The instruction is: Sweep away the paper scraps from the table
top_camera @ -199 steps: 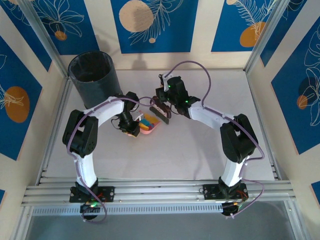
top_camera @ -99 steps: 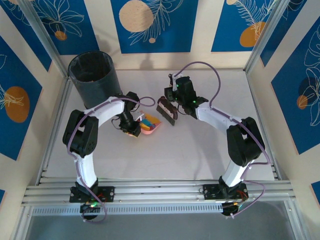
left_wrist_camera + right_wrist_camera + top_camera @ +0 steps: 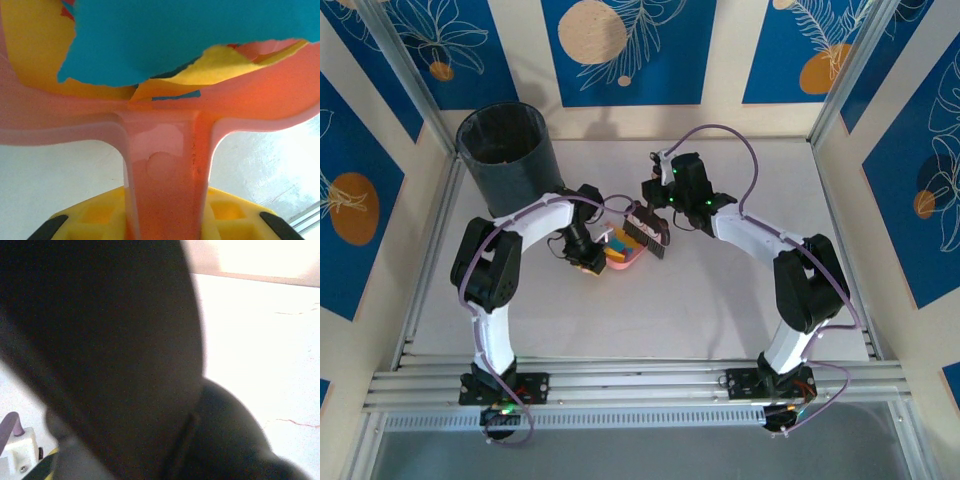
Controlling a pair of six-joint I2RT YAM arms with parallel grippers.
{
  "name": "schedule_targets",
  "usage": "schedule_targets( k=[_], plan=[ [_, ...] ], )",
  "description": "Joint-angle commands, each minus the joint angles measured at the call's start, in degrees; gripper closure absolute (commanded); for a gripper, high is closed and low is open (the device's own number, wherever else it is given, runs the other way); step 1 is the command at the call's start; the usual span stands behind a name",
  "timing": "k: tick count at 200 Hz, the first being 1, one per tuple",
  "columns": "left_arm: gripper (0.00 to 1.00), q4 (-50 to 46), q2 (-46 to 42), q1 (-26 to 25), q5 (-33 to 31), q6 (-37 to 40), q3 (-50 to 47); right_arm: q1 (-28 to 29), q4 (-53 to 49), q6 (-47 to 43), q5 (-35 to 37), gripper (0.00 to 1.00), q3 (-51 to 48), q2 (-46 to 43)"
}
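Pink plastic dustpan point(image 3: 165, 165) of torn paper scraps point(image 3: 175, 35) in left gripper point(image 3: 587, 256); right gripper point(image 3: 656, 206) clamps bristly brush point(image 3: 646, 230).

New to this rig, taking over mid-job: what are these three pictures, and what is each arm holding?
Two arms are bolted at the near edge of a pale table. The overhead picture looks down from behind them; the other two come from wrist cameras. The left gripper is shut on the handle of a pink dustpan holding teal, yellow and red paper scraps. The right gripper is shut on a small brush close beside the dustpan. In the right wrist picture a dark, blurred shape sits close to the lens. A black bin stands far left.
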Motion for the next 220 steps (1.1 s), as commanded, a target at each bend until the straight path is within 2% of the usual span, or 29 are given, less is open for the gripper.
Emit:
schedule_targets(
  k=[1,49,114,156,220],
  plan=[
    [1.0,0.11,0.46,-0.75,0.53,0.51,1.01,-0.52,0.65,2.6,3.08,1.0,-1.22,-3.43],
    [1.0,4.22,-2.5,-0.79,-1.0,-0.02,-1.2,-2.98,6.41,9.61,8.95,1.0,-7.74,-9.81],
    [1.0,10.42,-6.85,-0.84,-1.61,-1.38,-3.12,-4.73,3.57,10.07,19.18,1.0,-13.29,-18.15],
    [1.0,14.48,-10.02,-0.75,0.99,-2.75,-2.56,-5.89,1.14,8.97,19.02,1.0,-16.59,-23.15],
    [1.0,13.6,-13.34,-0.44,4.88,-4.29,3.65,-6.31,-0.93,7.75,15.34,1.0,-19.59,-27.68]
  ],
)
